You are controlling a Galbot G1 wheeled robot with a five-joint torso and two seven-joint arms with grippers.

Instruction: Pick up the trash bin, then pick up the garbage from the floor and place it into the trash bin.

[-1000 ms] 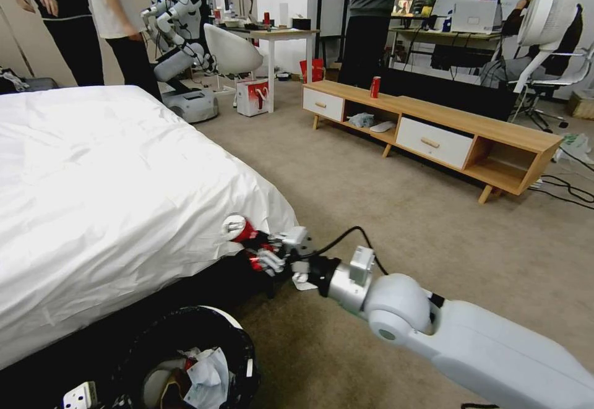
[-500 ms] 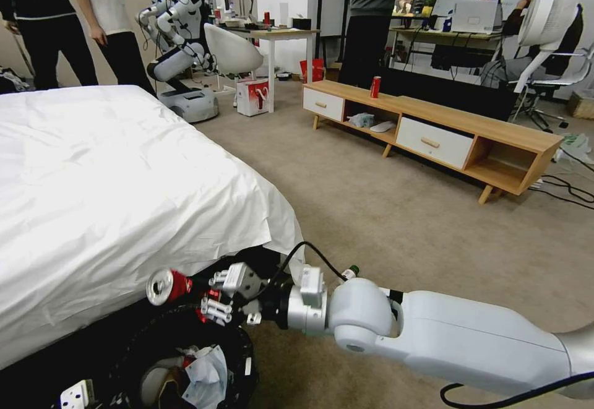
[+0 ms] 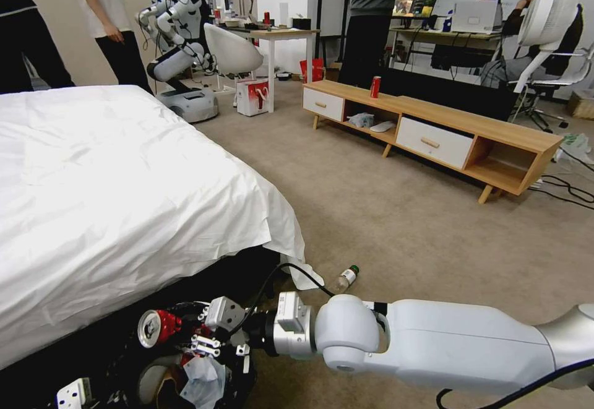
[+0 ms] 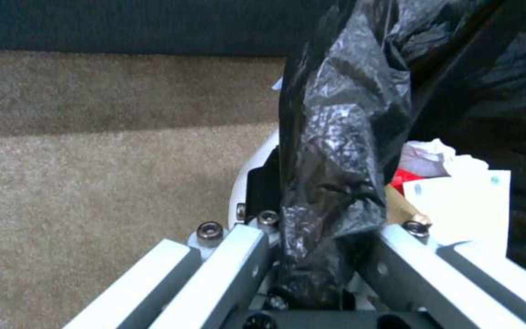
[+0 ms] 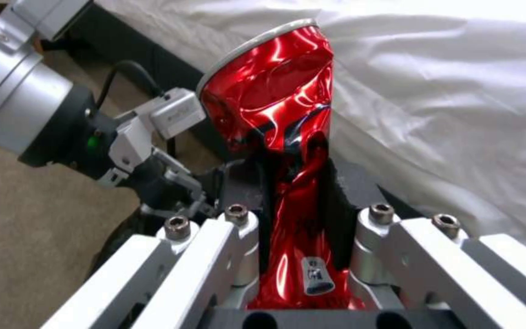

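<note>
The right pincer (image 3: 195, 335) grips a crushed red can (image 3: 154, 326) and holds it over the trash bin (image 3: 244, 369), which sits near and left beside the bed (image 3: 124, 186). The left pincer (image 4: 318, 256) is clamped on the bin's black bag (image 4: 342, 137) at the rim. Inside the bin lie crumpled white tissues (image 3: 201, 375) and tan cardboard (image 4: 400, 208). A clear bottle with a green cap (image 3: 345, 278) lies on the floor (image 3: 433, 223) by the bed's corner.

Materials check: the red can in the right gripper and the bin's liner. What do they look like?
Crushed red can: looks like thin metal, glossy red, with sharp creases and mirror-like glints, pinched in the right gripper. Trash bin liner: looks like thin black plastic film, crinkled and shiny, gathered between the left gripper fingers.
</note>
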